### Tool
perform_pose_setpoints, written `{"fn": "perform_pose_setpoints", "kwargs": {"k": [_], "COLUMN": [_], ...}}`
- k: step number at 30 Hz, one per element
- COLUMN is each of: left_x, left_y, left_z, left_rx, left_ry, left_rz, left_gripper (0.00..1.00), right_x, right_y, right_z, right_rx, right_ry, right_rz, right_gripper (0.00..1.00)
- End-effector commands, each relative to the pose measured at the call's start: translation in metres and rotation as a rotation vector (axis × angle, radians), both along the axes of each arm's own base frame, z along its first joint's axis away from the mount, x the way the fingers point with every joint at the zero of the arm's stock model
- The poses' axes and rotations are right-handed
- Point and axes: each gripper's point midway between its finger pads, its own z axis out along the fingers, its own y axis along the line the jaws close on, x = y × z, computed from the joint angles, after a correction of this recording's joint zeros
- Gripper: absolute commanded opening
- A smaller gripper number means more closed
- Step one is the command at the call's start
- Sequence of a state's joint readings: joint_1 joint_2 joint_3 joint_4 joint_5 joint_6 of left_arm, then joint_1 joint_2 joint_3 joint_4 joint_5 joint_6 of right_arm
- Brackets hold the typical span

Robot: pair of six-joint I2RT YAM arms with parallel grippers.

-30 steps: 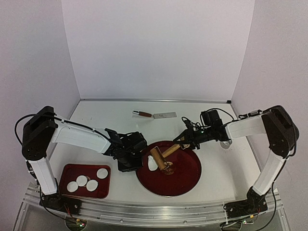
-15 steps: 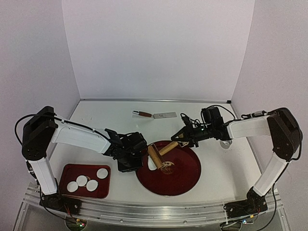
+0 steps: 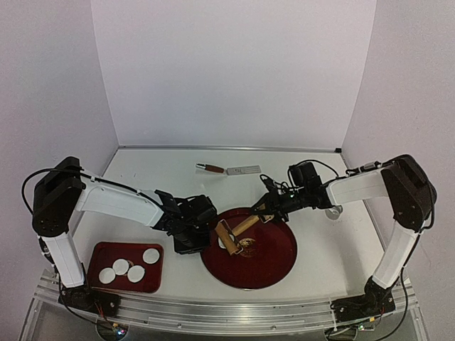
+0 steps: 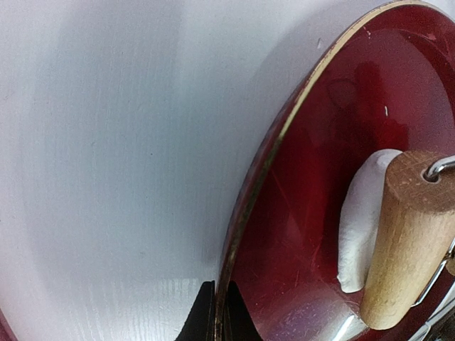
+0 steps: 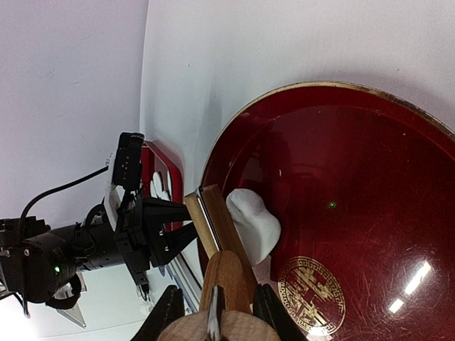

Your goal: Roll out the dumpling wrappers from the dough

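Top view: round red plate (image 3: 274,261) sat in the lower middle of the frame on the white desk (image 3: 163,181). Left pincer (image 4: 216,321) was closed down narrow, tips pinching the plate's left rim, one tip on each side of the edge. Right pincer (image 5: 219,314) came in from the right of the frame and was clamped on the wooden handle (image 5: 226,283) of the rolling pin (image 3: 227,233), fingers (image 5: 168,312) on either side of it.

The roller lay low over the left part of the plate, angled. A ragged white dough (image 5: 254,224) lump sat on the plate just beside the roller and partly under it. In the left wrist view the roller's end overlapped the dough's right edge; real contact could not be told for sure.

A gold emblem (image 5: 313,294) was printed at the plate's middle, just right of the dough.

Four dumpling wrappers (image 3: 121,266) lay flat in a small red tray (image 3: 99,252) at the lower left of the top view, well apart from the plate. Three were bunched close together, the fourth sat a bit up and to the right. All were round and white.

At the back of the desk, upper middle of the frame, a flat metal tool with a brown handle (image 3: 229,170) lay on its own, well apart from both arms.
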State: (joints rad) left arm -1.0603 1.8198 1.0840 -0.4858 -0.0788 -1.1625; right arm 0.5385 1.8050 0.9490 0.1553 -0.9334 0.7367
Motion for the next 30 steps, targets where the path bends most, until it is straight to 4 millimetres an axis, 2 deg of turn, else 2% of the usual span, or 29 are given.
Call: {"fn": "perform_pose_setpoints", "kwargs": {"k": [1, 13, 30], "left_x": [-0.002, -0.003, -0.007], "left_y": [0.008, 0.009, 0.017], "left_z": [0.002, 0.0, -0.002], "left_rx": [0.012, 0.013, 0.006], "left_ry": [0.003, 0.008, 0.011], "left_rz": [0.032, 0.034, 0.061], "left_gripper": [0.0, 0.0, 0.0], "right_x": [0.011, 0.016, 0.016], "right_y": [0.002, -0.012, -0.045], "right_z": [0.002, -0.024, -0.057], "right_rx": [-0.019, -0.145, -0.266], "right_ry": [-0.043, -0.007, 0.106], "right_rz": [-0.009, -0.044, -0.13], "right_gripper": [0.0, 0.0, 0.0]}}
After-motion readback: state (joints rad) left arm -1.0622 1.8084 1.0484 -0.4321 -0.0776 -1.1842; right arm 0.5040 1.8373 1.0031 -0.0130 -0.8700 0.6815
